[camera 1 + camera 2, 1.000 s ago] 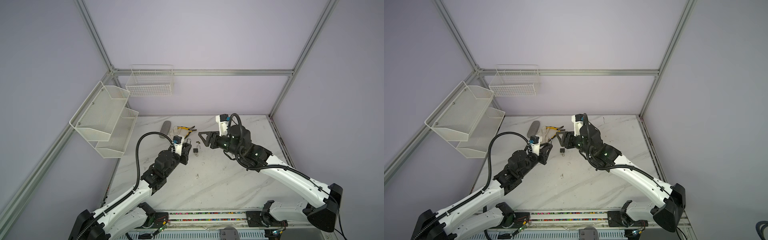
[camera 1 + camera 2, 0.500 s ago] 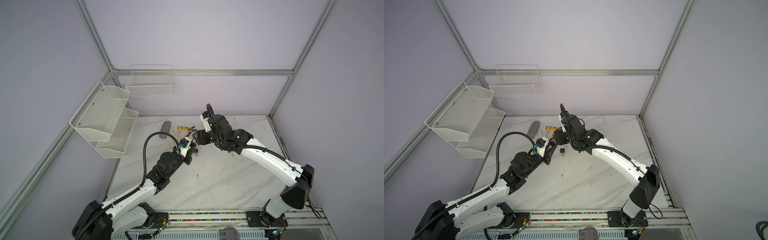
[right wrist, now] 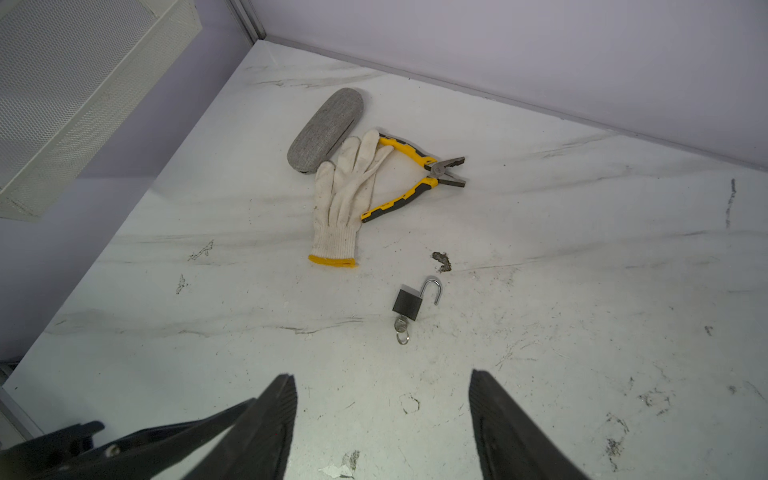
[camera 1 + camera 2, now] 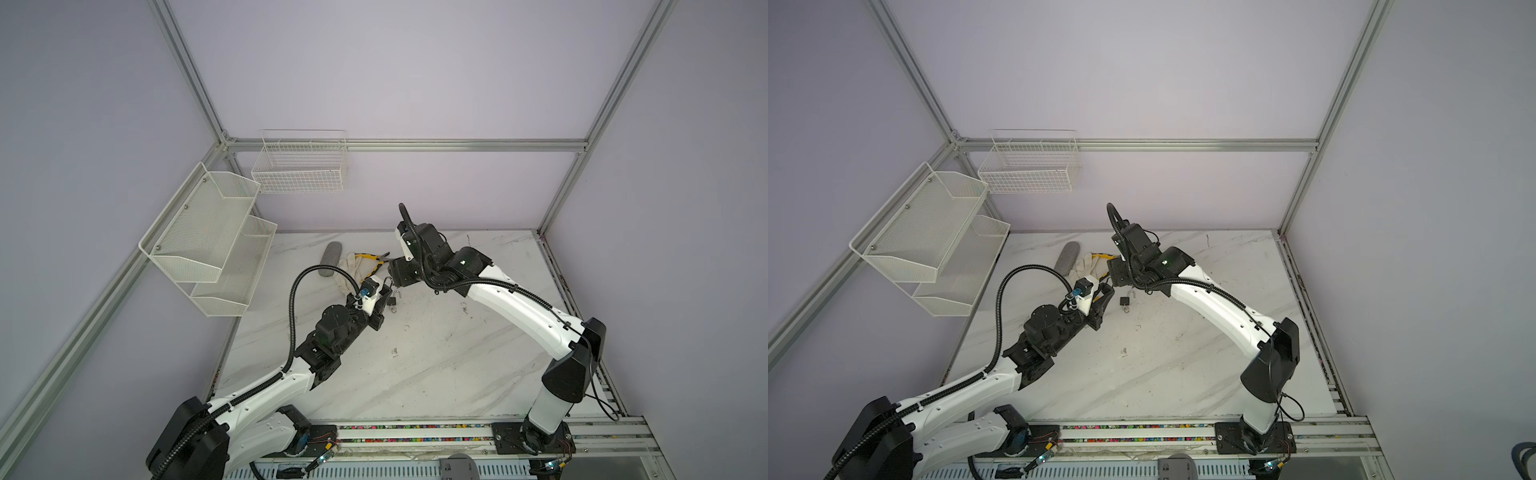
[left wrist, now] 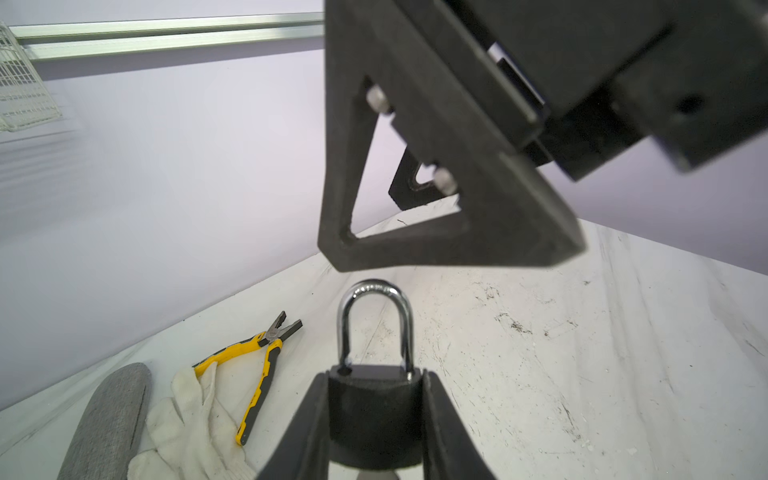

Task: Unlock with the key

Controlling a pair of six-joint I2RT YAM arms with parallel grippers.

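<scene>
Newly reared up, the right arm [image 4: 519, 309] is arching over the black padlock [image 5: 376, 411], its right gripper [image 3: 380, 374] gaping empty. The left gripper [image 5: 377, 376] is pinching its body near the glove [image 3: 340, 199], shackle [image 5: 374, 284] sprung.

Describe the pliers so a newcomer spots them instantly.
Go to the far-left corner of the table, near the wall shelves. Three things lie there: grey case, white glove, pliers. The pliers are the only yellow-and-black one, handles spread in a V.

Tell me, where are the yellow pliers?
In a top view the pliers lie near the back of the table, left of the middle, touching the white glove beside the grey case.
</scene>
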